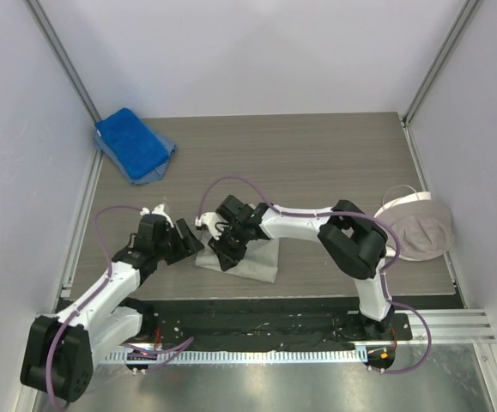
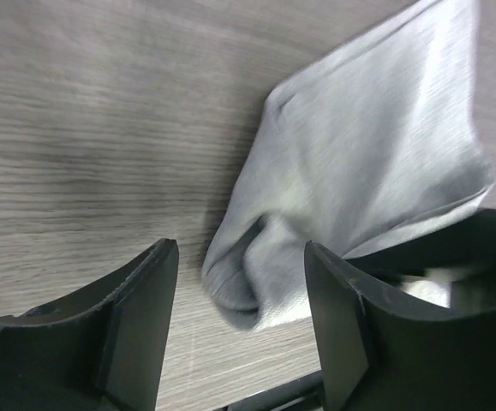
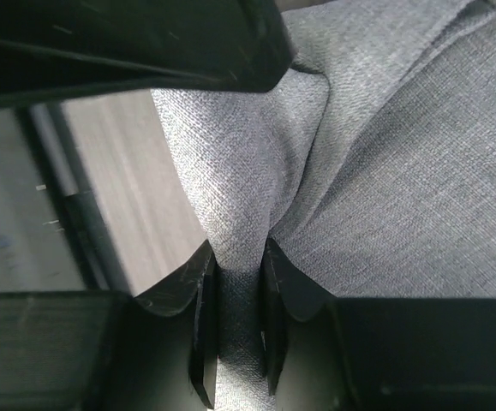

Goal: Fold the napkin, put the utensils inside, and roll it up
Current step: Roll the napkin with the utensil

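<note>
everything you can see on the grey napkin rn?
The light grey cloth napkin is thin, woven, folded into a rumpled bundle lying on the wood-grain table near the front edge. The right gripper pinches a raised fold of it; its bunched left end sits between the open left gripper fingers.

Your table (image 1: 317, 163) carries three cloth items, listed left to right.

1. Towel (image 1: 132, 144): far left corner, well apart from everything else.
2. Napkin (image 1: 257, 260): near the table's near edge, about centre, just beyond the arm bases.
3. Second cloth (image 1: 420, 227): at the right edge, mid-depth.

You will find the left gripper (image 1: 184, 244) just left of the napkin, the napkin's left end lying between its fingers. The right gripper (image 1: 225, 255) sits on the napkin's left part, with a fold between its fingers.
</note>
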`<control>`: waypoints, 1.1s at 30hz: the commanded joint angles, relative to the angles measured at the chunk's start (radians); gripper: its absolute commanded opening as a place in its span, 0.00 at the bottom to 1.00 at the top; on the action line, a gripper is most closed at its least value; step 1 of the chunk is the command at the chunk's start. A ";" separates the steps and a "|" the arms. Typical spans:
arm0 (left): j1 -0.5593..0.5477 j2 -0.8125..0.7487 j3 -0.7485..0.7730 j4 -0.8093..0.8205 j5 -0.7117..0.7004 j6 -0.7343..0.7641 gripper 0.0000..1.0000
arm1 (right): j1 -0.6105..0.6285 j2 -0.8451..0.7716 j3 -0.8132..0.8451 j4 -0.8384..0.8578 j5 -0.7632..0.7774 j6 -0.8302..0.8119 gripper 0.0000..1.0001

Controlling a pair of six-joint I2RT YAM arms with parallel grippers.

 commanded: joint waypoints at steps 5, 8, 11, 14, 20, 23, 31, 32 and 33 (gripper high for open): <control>0.006 -0.161 -0.056 0.013 -0.001 0.007 0.66 | -0.069 0.155 0.082 -0.208 -0.408 0.095 0.22; 0.006 -0.199 -0.083 0.022 0.032 -0.003 0.66 | -0.096 0.198 0.112 -0.218 -0.433 0.117 0.22; 0.006 -0.230 -0.109 0.037 0.068 -0.016 0.66 | -0.116 0.239 0.139 -0.232 -0.439 0.117 0.22; 0.006 -0.236 -0.132 0.062 0.106 -0.026 0.66 | -0.133 0.264 0.156 -0.237 -0.463 0.143 0.22; 0.006 -0.242 -0.168 0.092 0.111 -0.034 0.64 | -0.153 0.316 0.185 -0.237 -0.477 0.154 0.22; 0.006 -0.233 -0.189 0.129 0.108 -0.037 0.62 | -0.161 0.340 0.199 -0.238 -0.482 0.164 0.22; 0.006 -0.112 -0.171 0.186 0.082 -0.040 0.42 | -0.168 0.333 0.216 -0.241 -0.463 0.168 0.27; 0.006 -0.095 -0.168 0.191 0.083 -0.036 0.39 | -0.168 0.325 0.219 -0.241 -0.448 0.172 0.29; 0.006 -0.069 -0.159 0.189 0.082 -0.034 0.34 | -0.168 0.314 0.222 -0.243 -0.437 0.177 0.34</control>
